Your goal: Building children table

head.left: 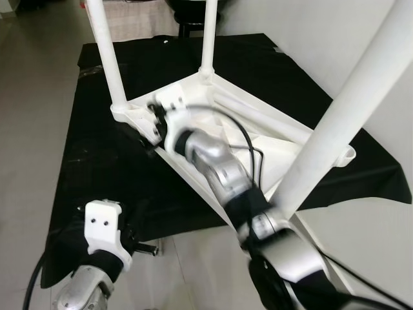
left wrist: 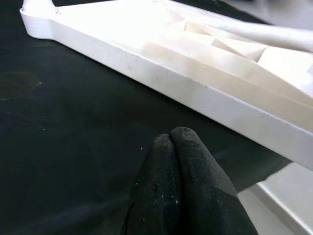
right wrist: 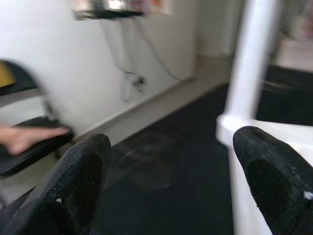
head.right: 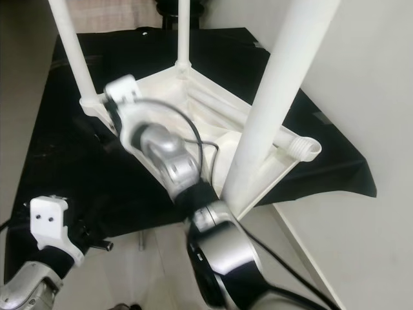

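The right arm reaches forward across the upturned white table, its right gripper spread wide beside the leg at the table's far-left corner; both fingers are short of that leg's socket. The left gripper hangs low over the near edge of the black mat, its fingers pressed together on nothing. The table lies upside down on the mat, ribbed underside showing, three legs standing upright and one corner socket open.
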You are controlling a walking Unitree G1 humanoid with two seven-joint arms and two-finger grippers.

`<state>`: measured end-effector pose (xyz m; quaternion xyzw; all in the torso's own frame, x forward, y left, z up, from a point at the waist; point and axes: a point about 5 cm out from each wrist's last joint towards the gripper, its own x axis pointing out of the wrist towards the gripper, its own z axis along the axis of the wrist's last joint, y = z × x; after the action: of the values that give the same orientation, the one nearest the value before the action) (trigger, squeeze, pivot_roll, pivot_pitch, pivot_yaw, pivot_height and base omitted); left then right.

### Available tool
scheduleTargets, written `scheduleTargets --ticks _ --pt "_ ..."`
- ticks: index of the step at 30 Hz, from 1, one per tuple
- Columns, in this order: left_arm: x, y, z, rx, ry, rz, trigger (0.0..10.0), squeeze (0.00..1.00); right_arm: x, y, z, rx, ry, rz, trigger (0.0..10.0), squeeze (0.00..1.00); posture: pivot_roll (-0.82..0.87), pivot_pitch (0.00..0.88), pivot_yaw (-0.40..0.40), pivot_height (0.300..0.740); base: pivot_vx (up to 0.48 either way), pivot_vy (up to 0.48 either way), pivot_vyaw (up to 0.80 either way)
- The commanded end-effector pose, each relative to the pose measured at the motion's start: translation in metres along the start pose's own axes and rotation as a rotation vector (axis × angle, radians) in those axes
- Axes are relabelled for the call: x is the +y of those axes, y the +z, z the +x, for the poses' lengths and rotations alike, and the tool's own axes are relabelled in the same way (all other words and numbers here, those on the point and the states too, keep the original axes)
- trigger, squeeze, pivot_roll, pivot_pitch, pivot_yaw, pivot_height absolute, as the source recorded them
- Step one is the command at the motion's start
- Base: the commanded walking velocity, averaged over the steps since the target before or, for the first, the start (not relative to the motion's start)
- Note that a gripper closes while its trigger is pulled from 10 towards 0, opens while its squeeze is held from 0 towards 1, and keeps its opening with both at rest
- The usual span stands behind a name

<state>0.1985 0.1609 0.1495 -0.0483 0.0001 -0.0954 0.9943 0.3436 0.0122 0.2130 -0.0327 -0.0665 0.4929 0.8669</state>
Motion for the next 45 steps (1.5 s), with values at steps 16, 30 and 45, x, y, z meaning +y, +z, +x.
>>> scheduleTargets --ticks 16,30,45 --pt "0.020 0.000 0.002 -0.005 0.095 0.053 10.0 0.00 0.014 -0.037 -0.135 0.093 0.273 0.220 10.0 0.00 -0.06 0.111 -0.056 0.740 0.000 0.000 0.00" --pt "0.036 0.000 0.001 -0.008 0.219 0.083 10.0 0.00 0.032 -0.043 -0.193 0.142 0.251 0.395 10.0 0.00 -0.07 0.099 -0.059 0.740 0.000 0.000 0.00" --pt "0.034 -0.007 0.003 0.027 0.168 0.082 10.0 0.00 -0.004 -0.030 -0.300 0.837 0.180 0.213 10.0 0.00 -0.11 0.096 -0.053 0.740 0.000 0.000 -0.19"
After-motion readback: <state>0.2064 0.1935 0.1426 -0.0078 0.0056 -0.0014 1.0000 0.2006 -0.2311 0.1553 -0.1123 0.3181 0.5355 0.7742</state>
